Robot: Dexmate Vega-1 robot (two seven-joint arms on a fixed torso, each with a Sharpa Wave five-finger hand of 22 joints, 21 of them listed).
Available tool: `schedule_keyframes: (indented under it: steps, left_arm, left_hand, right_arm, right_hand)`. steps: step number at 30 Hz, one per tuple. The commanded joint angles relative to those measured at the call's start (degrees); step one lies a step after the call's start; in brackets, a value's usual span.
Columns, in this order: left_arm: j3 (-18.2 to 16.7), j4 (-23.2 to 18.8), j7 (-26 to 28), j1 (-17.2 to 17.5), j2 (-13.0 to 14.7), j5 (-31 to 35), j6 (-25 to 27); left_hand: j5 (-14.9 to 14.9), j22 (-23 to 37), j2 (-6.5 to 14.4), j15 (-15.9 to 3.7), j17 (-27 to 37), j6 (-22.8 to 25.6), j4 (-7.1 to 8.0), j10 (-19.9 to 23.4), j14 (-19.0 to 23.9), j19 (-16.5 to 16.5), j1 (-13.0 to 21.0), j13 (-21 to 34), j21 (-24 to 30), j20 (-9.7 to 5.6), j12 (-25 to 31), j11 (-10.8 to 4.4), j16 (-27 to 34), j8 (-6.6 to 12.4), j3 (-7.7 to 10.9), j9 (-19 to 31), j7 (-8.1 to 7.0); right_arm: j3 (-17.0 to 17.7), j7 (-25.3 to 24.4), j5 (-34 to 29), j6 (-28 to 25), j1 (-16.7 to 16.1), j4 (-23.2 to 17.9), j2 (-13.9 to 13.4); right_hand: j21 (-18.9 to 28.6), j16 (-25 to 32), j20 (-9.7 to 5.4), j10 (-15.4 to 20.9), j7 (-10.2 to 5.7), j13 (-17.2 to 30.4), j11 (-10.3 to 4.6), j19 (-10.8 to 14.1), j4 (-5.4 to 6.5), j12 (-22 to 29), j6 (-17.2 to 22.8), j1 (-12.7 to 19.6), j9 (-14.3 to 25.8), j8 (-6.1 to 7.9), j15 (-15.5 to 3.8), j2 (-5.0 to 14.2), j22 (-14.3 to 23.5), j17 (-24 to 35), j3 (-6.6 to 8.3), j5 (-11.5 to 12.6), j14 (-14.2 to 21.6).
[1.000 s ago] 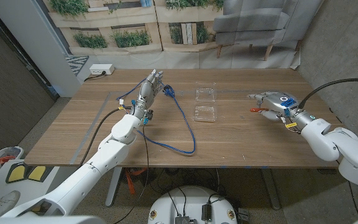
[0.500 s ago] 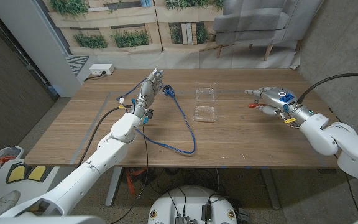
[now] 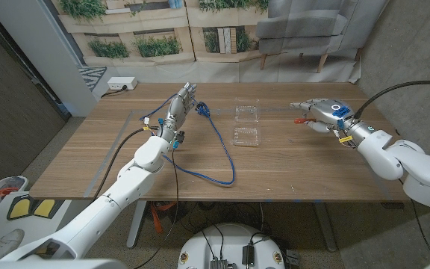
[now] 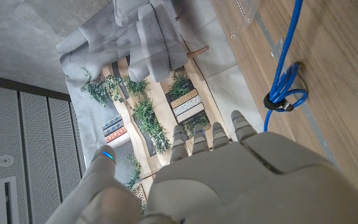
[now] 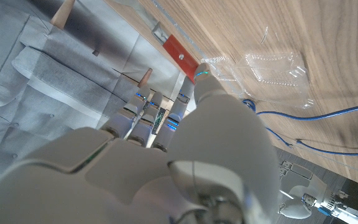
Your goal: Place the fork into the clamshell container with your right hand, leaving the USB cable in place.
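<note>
My right hand [image 3: 322, 112] pinches the red-handled fork [image 3: 298, 120] above the table's right side, well to the right of the clear clamshell container [image 3: 246, 124], which lies open at mid-table. In the right wrist view the fork's red handle [image 5: 180, 55] sticks out past my thumb, with the container [image 5: 275, 65] and the blue USB cable [image 5: 309, 115] beyond. The USB cable [image 3: 221, 146] runs from a coiled end near my left hand [image 3: 181, 101] to a loop at the front. My left hand holds nothing, fingers straight. The left wrist view shows the left hand [image 4: 229, 174] beside the cable's coil [image 4: 283, 94].
A white power strip [image 3: 122, 84] sits at the table's far left corner. Grey tape lines [image 3: 118, 146] mark the left part of the wooden table [image 3: 290, 168]. The table's right edge lies close to my right forearm.
My right hand has moved away from me and slightly left, carrying the fork with it. The left hand, cable and container have stayed put.
</note>
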Motion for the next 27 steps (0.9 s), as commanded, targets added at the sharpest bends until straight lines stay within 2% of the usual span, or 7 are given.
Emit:
schedule_keyframes:
  steps: [1,16,20,27]
  left_arm:
    - [-0.3,-1.3,0.7,0.7,0.9,0.7,0.8]
    - [-0.6,-1.9,0.8,1.1,1.4,0.6,1.2]
    - [-0.8,-2.5,1.3,1.5,1.7,0.8,1.4]
    - [-1.6,-3.0,2.7,2.5,1.3,0.4,1.1]
  left_hand:
    - [-0.1,0.2,-0.1,-0.06,0.1,0.1,-0.18,0.6,-0.4,0.0,0.4,0.3,0.3,-0.18,0.3,-0.01,0.3,0.03,0.25,0.1,0.02]
    - [-0.1,0.2,-0.3,-0.04,0.1,0.2,-0.28,0.6,-0.4,0.0,0.3,0.3,0.3,-0.17,0.3,0.09,0.3,0.06,0.16,0.1,0.13]
    - [-0.1,0.2,-0.3,-0.05,0.1,0.2,-0.29,0.6,-0.4,0.0,0.3,0.3,0.3,-0.19,0.3,0.1,0.3,0.06,0.16,0.1,0.14]
    - [-0.1,0.2,-0.3,-0.03,0.1,0.2,-0.31,0.6,-0.4,0.0,0.3,0.3,0.3,-0.17,0.3,-0.05,0.4,0.05,0.15,0.1,0.1]
  right_arm:
    - [-4.9,-1.6,0.1,2.0,6.4,1.7,-0.5]
    - [-10.1,-4.9,-1.2,4.8,12.7,3.4,-0.8]
    - [-11.3,-6.0,-0.6,7.0,14.6,4.6,-0.8]
    - [-13.3,-5.9,-1.0,8.9,17.1,5.2,-0.8]
  right_hand:
    - [0.0,0.2,-3.21,1.9,-0.12,0.1,-1.33,0.6,-0.13,5.0,0.6,1.5,0.2,0.09,-10.91,0.85,0.2,0.4,-0.14,0.3,0.6]
    - [0.0,0.2,-3.15,1.9,-0.1,-0.1,-1.36,0.6,-0.07,5.3,0.9,1.7,0.2,0.07,-10.87,0.84,0.2,0.6,-0.32,0.3,0.8]
    - [0.0,0.3,-3.08,1.8,-0.02,-0.1,-1.35,0.6,-0.03,5.4,1.0,1.7,0.2,0.09,-10.88,0.87,0.2,0.7,-0.35,0.4,0.9]
    - [0.0,0.3,-3.11,1.7,-0.21,-0.1,-1.29,0.6,0.09,5.5,1.3,1.7,0.2,0.14,-10.9,0.96,0.2,0.8,-0.44,0.4,1.1]
